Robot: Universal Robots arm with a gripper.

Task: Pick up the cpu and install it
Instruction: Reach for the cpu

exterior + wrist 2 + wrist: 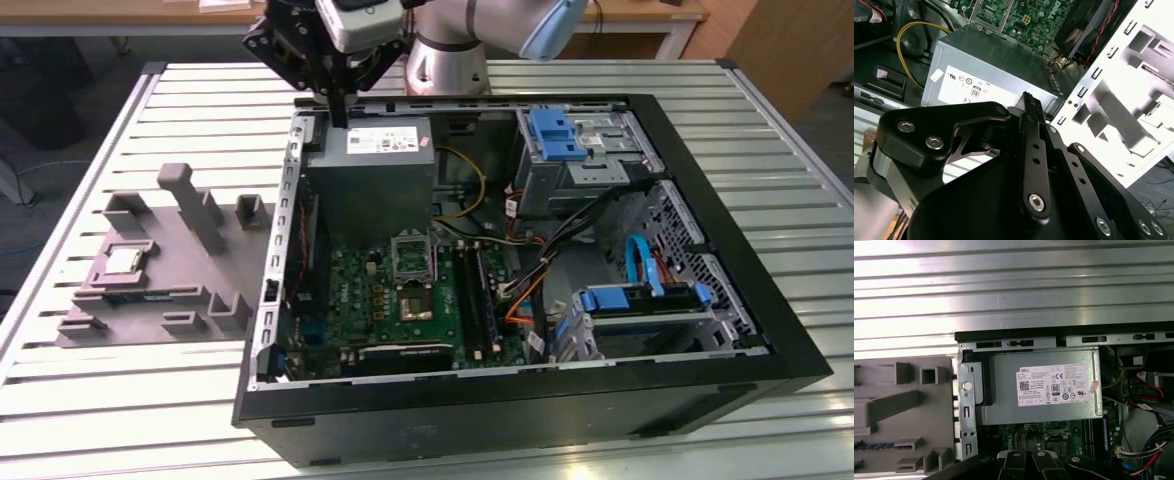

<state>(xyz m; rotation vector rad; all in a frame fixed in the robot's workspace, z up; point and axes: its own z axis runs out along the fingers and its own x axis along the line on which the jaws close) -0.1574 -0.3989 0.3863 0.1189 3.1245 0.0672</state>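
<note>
On the slatted table point(80, 400), exterior view: an open PC case point(534, 405) lies on its side, with a grey tray point(180, 292) just beside it on the exterior view's left.
cpu point(124, 262): lies flat in a recess of the grey tray, silvery top up, outside the case, well apart from the arm and touched by nothing.
Socket point(411, 255): a metal frame with a dark centre on the green board point(380, 315), inside the case and next to the power supply.
Power supply point(374, 170): a grey box with a white label, in the far corner of the case.
Gripper point(342, 112): hangs over the far edge of the power supply, pointing down, with its fingers drawn together to one thin tip and nothing between them.

Second wrist view, gripper point(1028, 100): black linkage bars run up to a single narrow tip; the fingers meet and hold nothing.
Power supply point(999, 65): sits below that tip, label showing, with the green board beyond it.

First wrist view, gripper point(1021, 441): its dark tips show against the green board, by the near edge of the power supply.
Power supply point(1044, 390): label up, set against the case's rim.
Grey tray point(904, 405): just outside the case wall, its upright posts and slots in sight.
Table: bare slats beyond the case.
</note>
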